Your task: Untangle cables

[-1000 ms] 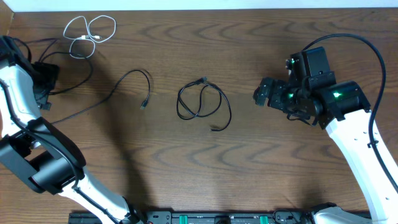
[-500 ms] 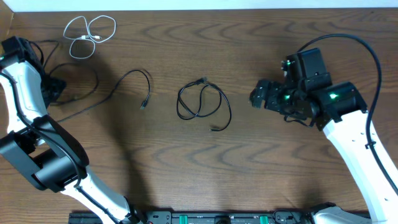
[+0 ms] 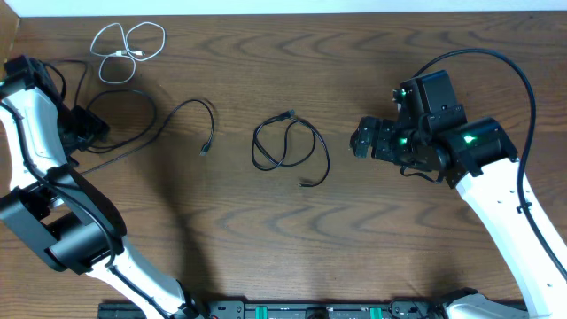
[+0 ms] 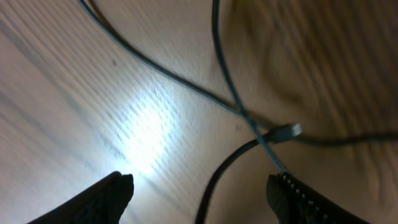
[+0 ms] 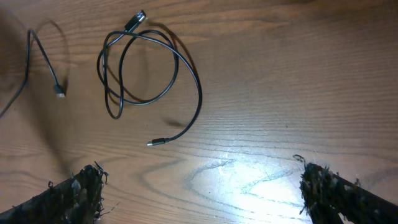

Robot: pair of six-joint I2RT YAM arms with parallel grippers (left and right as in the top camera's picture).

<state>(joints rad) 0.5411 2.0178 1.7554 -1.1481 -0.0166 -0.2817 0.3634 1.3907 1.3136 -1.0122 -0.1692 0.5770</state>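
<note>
Everything lies loose on the bare wooden tabletop [image 3: 399, 239]. A short white cable [image 3: 129, 27], folded into small loops, sits at the far left edge. A coiled black cable [image 3: 254, 149] lies near the middle, both of its plug ends free. Between it and the left arm, a long black cable [image 3: 213, 117] arches over, its plug end pointing down, and trails off to the left.

The left hand [image 4: 202, 188] hovers low over the left part of the tabletop with its fingers spread apart and nothing clamped. Under it, black strands cross one another, and a small silvery plug [image 4: 292, 130] lies at the crossing. One strand runs between the fingertips without visibly touching either. The right hand [image 5: 199, 180] is wide open and empty, just to the right of the coiled black cable.

Compared with a second ago, the left hand has moved rightward, and the black loop beside it has spread wider toward the middle. The right hand has come a little closer to the coil. The white cable, the coil and the arched plug end lie where they were.
</note>
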